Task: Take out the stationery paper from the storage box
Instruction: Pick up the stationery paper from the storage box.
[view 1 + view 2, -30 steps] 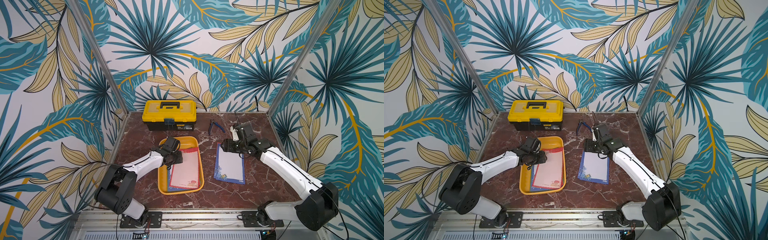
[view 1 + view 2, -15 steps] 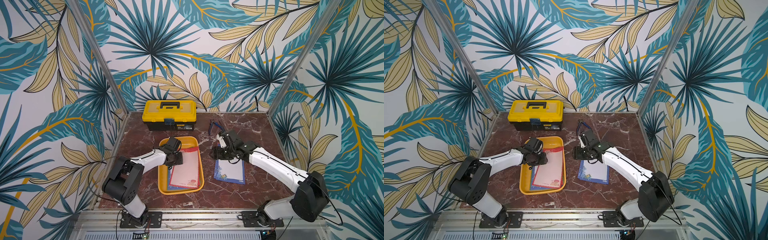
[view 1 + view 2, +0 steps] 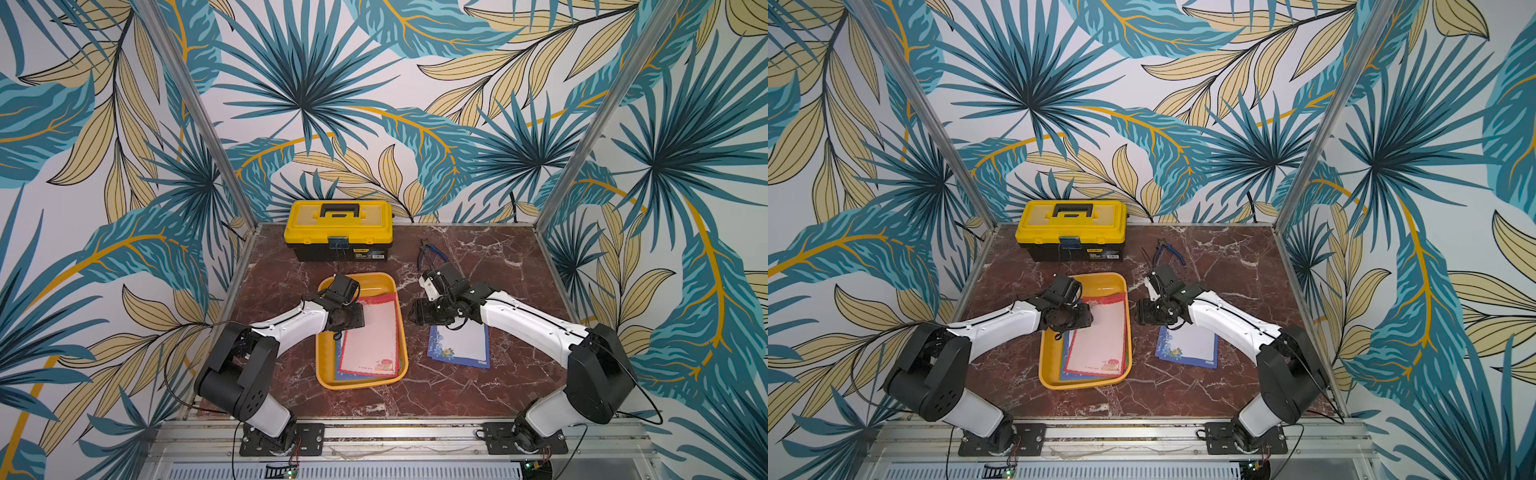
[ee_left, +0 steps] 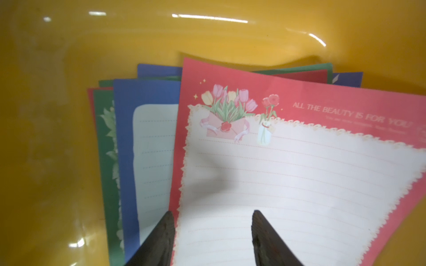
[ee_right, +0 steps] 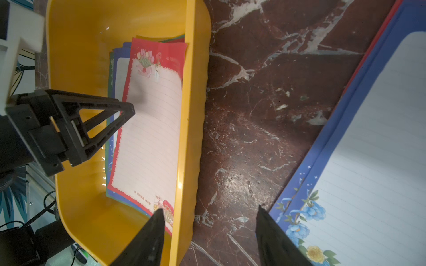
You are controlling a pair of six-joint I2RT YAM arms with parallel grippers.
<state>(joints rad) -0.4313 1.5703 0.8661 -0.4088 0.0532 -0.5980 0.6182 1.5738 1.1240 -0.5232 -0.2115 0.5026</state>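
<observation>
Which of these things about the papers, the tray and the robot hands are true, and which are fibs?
1. The top sheet in the tray has a red border. True.
2. A blue-flowered sheet lies on the table, outside the tray. True.
3. The toolbox stands open. False: its yellow lid is shut.
4. The right gripper is holding a sheet. False: its jaws are apart and empty, above the table between the tray and the blue-flowered sheet.
5. The left gripper is over the tray, at the top sheet. True.
</observation>
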